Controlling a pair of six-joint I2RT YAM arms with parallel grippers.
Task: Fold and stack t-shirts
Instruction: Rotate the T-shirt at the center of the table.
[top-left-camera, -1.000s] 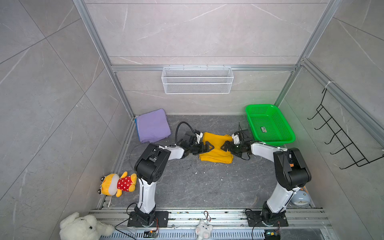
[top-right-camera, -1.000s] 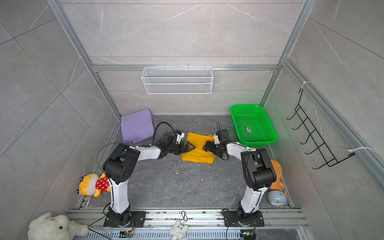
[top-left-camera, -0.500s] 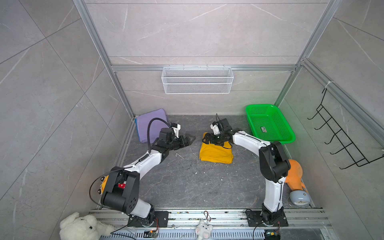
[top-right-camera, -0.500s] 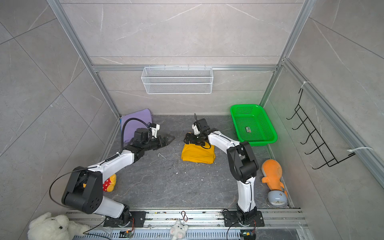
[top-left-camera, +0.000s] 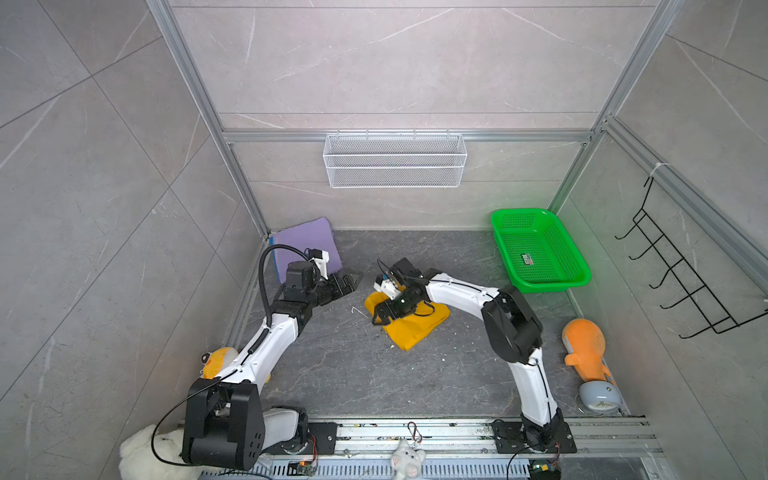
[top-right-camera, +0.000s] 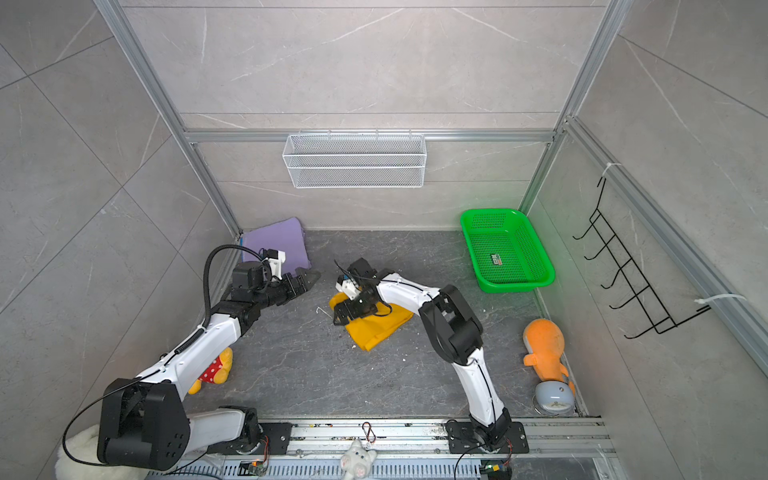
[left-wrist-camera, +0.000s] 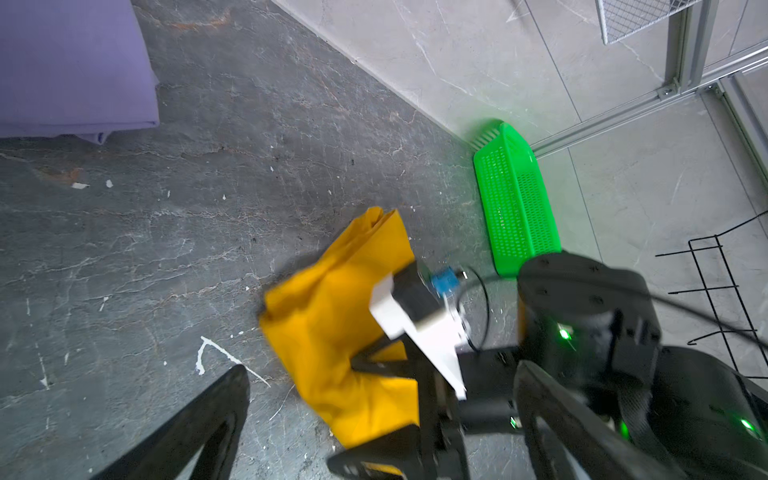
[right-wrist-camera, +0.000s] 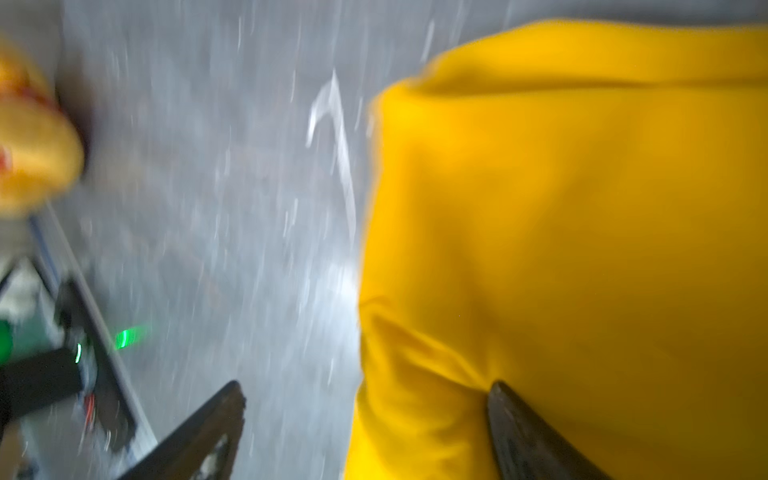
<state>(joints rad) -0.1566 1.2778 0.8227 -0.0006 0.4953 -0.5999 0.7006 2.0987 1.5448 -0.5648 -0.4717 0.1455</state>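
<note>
The mustard-yellow t-shirt (top-left-camera: 415, 328) is plain, as is the lavender-purple t-shirt (top-left-camera: 305, 245). The mesh basket (top-left-camera: 548, 286) is bright green, the plush toy (top-left-camera: 584, 345) orange, and the counter (top-left-camera: 353, 374) dark grey with pale veins.

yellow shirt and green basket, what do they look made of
Yellow shirt: looks like soft, matte cloth, possibly cotton; it lies limp with creases and folded layers. Green basket: seems to be rigid, slightly glossy plastic; moulded mesh holes, smooth shiny rim.

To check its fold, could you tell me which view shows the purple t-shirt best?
A top view: the purple t-shirt lies folded in the far corner, only its near edge behind the left arm. The left wrist view crops it; the right wrist view misses it.
</note>
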